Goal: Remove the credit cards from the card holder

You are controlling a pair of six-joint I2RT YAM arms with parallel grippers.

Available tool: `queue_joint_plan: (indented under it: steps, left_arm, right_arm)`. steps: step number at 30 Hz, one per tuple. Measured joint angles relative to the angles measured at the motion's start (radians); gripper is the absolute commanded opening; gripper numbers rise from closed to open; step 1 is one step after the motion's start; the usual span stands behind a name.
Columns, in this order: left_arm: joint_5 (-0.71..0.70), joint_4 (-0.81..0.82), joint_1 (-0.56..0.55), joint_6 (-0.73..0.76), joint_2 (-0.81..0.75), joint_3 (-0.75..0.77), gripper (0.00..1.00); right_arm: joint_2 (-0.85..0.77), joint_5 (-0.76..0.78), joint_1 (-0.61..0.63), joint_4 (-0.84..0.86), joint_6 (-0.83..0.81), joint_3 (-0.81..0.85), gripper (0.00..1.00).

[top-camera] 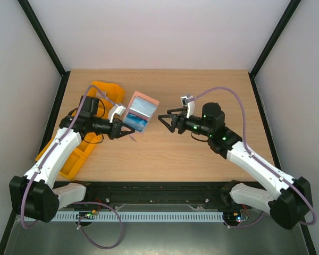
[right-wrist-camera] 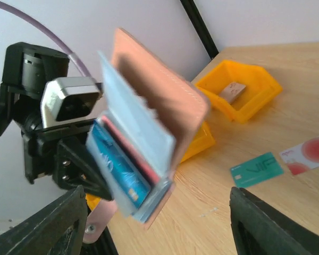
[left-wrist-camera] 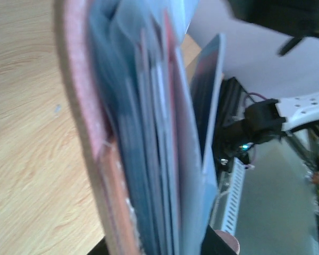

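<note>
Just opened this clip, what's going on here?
The left pincer is shut on the open card holder and holds it up above the table. The right pincer is open and empty, facing the holder from close by. A teal-green card and a pale card with a red mark already lie on the table. A blue card sits in the holder's pockets.

Left arm (top-camera: 64,149) angled forward and inward; left pincer (top-camera: 126,133) closed on the lower edge of the card holder (top-camera: 140,112), held raised. Right arm (top-camera: 250,156) angled inward opposite; right pincer (top-camera: 166,123) spread wide, empty, facing the left pincer
</note>
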Motion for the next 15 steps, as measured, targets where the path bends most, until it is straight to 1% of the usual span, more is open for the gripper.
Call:
queue_joint_plan:
  steps: [2,3,7,9,12,15]
  left_arm:
    - [-0.055,0.003,0.0,-0.015,-0.001,0.0,0.02]
    - [-0.088,0.004,0.0,-0.021,-0.001,0.0,0.02]
    - [-0.183,-0.003,-0.006,-0.028,0.0,0.01,0.02]
    - [-0.201,-0.008,-0.014,-0.022,0.0,0.017,0.02]
    - [-0.199,-0.03,-0.049,0.01,0.0,0.021,0.02]
    - [-0.17,-0.071,-0.077,0.057,0.0,0.03,0.02]
  right_arm:
    - [-0.043,-0.002,-0.006,-0.086,-0.074,0.024,0.6]
    - [-0.047,-0.021,-0.006,-0.119,-0.112,0.037,0.58]
    - [0.019,-0.175,0.018,-0.215,-0.195,0.092,0.54]
    - [0.07,-0.219,0.061,-0.221,-0.208,0.117,0.51]
    - [0.137,-0.259,0.114,-0.185,-0.209,0.156,0.43]
    - [0.191,-0.261,0.126,-0.153,-0.215,0.214,0.41]
